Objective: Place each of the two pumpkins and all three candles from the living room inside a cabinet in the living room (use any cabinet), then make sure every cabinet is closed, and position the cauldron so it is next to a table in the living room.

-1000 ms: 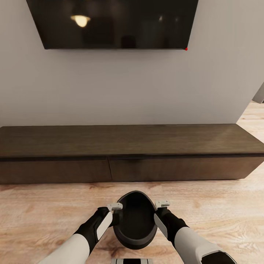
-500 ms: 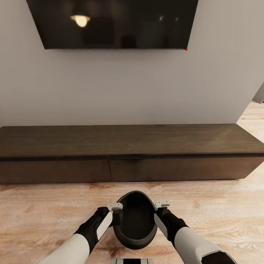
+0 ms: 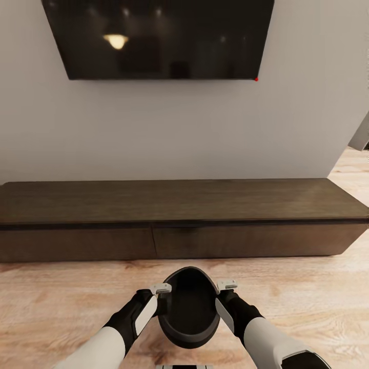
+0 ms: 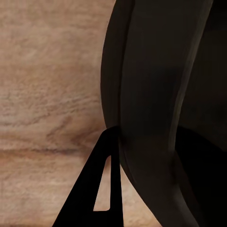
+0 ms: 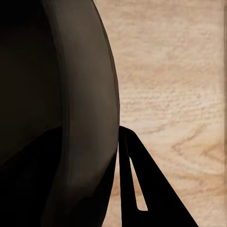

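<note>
I hold a black cauldron (image 3: pixel 188 307) low in front of me, above the wood floor. Its mouth faces up and it looks empty. My left gripper (image 3: pixel 163 292) is shut on its left rim and my right gripper (image 3: pixel 224 287) on its right rim. The left wrist view has the cauldron's dark wall (image 4: pixel 156 85) with one finger (image 4: pixel 90 198) against its outside. In the right wrist view the cauldron wall (image 5: pixel 71 94) has one finger (image 5: pixel 151 189) outside it. The long dark-brown cabinet (image 3: pixel 179 205) stands ahead against the wall, both drawer fronts closed and its top bare.
A large dark TV (image 3: pixel 159 36) hangs on the grey wall above the cabinet. Light wood floor (image 3: pixel 51 307) lies between me and the cabinet. Past the cabinet's right end the floor runs on toward an opening (image 3: pixel 361 133).
The whole picture has shifted down a little and the cabinet looks slightly farther, so the camera has moved. The arms and the cauldron keep the same pose.
</note>
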Tool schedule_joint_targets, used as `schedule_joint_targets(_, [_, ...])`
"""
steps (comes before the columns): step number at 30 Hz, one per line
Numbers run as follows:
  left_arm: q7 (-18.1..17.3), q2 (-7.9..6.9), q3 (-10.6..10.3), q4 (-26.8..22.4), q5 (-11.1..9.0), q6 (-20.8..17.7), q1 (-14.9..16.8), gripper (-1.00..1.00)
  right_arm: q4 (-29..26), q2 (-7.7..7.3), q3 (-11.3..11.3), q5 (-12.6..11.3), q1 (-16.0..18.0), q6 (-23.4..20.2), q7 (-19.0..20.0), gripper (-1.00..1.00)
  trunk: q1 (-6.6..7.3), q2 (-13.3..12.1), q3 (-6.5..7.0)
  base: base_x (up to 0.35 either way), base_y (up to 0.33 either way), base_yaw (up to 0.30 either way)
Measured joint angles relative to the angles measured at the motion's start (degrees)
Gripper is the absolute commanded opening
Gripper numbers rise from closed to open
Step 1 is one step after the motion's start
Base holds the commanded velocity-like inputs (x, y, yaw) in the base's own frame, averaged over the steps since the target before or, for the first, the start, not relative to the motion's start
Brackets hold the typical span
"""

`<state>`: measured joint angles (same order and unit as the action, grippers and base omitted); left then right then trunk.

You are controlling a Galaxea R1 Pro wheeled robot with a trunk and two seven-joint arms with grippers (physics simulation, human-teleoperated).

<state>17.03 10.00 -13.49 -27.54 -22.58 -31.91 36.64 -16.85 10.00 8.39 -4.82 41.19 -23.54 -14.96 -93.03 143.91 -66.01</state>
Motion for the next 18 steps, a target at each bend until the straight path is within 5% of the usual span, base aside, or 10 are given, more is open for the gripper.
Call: schedule_joint_targets(18, [0.00,0.00,0.01,0.00,-0.13,0.11,0.00,-1.00,-0.19,0.00,0.16,-0.15,-0.01,-0.13,-0.18,-1.00,0.46,-0.24,3.99,0.000,0.000,0.000])
